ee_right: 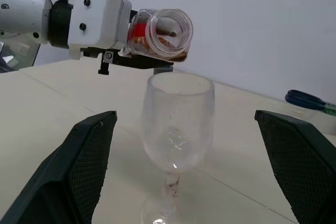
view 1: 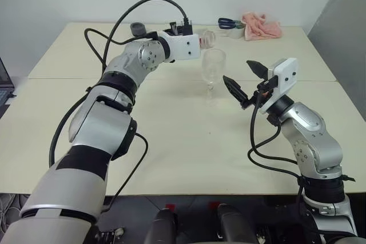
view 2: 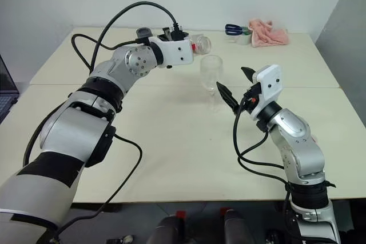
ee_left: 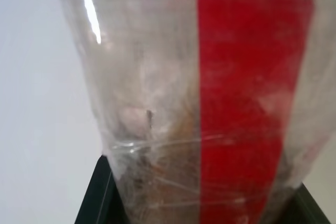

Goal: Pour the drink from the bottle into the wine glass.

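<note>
Pour underway, by the look of it, but barely begun. Left hand (ee_right: pixel 113 59) clamped tight on the bottle (ee_right: pixel 160 35), lifted off the table (view 1: pixel 171 141) and tipped roughly level, cap off, open mouth turned toward the right-wrist camera and hanging just above and slightly behind the rim of the wine glass (ee_right: pixel 178 124). Drink (ee_right: pixel 157 52) pooled as a thin amber-brown line along the lower side of the lying bottle, reaching close to the lip; no stream visible between mouth and glass. Glass upright on its foot on the table between the 2 arms, bowl apparently empty apart from reflections, though a trace at the bottom cannot be ruled out. Right hand (view 1: pixel 245 81) spread wide, holding nothing, 2 black fingers open toward the glass but stopping short of it, to its right, without touching, ready to steady it. Done so far, judging from this: bottle opened, picked up, carried over, tilted. Left to do: tilt further so the liquid runs over the lip, keep the mouth over the bowl, empty the bottle, set it back upright. Main risk: mouth sitting slightly off the rim, so spill onto the table.
</note>
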